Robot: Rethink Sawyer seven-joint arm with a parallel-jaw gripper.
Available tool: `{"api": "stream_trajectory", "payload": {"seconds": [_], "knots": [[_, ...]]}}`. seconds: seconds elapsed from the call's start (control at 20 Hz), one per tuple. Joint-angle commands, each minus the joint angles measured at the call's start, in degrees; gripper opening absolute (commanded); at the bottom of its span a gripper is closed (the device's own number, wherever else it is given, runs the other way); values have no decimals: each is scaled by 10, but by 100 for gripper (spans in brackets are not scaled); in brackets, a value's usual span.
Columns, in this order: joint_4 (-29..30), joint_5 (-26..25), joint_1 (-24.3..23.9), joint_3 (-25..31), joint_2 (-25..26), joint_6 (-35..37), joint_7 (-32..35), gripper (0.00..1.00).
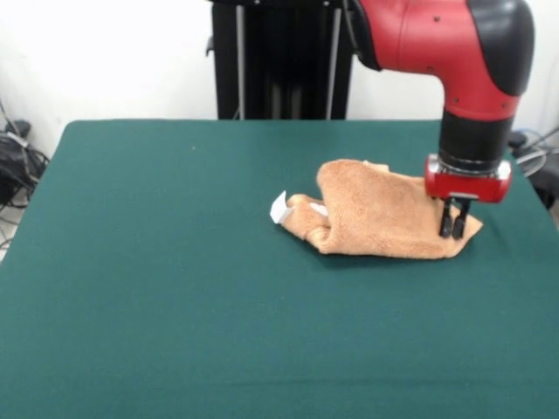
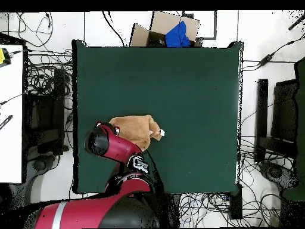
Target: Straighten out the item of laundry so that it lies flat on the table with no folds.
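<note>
**Towel bunched on the table, gripper down at its right end**

Orange-tan towel lying on the dark green table, right of the middle and a little toward the far side in the front view. Not flat: bunched into a rumpled heap, with a raised fold near the far edge of the heap and a narrower, twisted end reaching out to the left. Small white tags showing at that left end, resting on the table surface; one more white bit visible just right of them, on the cloth.

Red and black arm coming down from the upper right of the front view. Gripper hanging straight down over the right end of the towel, with the dark fingers close together and their tips on or just at the cloth near the right corner. Cannot tell from this view whether cloth is pinched between them or only touched.

In the overhead view, towel seen in the lower left part of the table, next to the arm, which covers the part of the cloth under it. Tags at the towel end pointing away from the arm. Gripper itself hidden there under the arm.
</note>
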Motion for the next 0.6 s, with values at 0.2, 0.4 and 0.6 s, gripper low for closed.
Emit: {"api": "stream_trajectory", "payload": {"seconds": [0.2,0.4,0.6], "knots": [[-31,38,6,68,24,-4,169,0],[-27,33,5,65,24,-18,172,0],[-30,37,14,47,19,-8,164,100]]}}
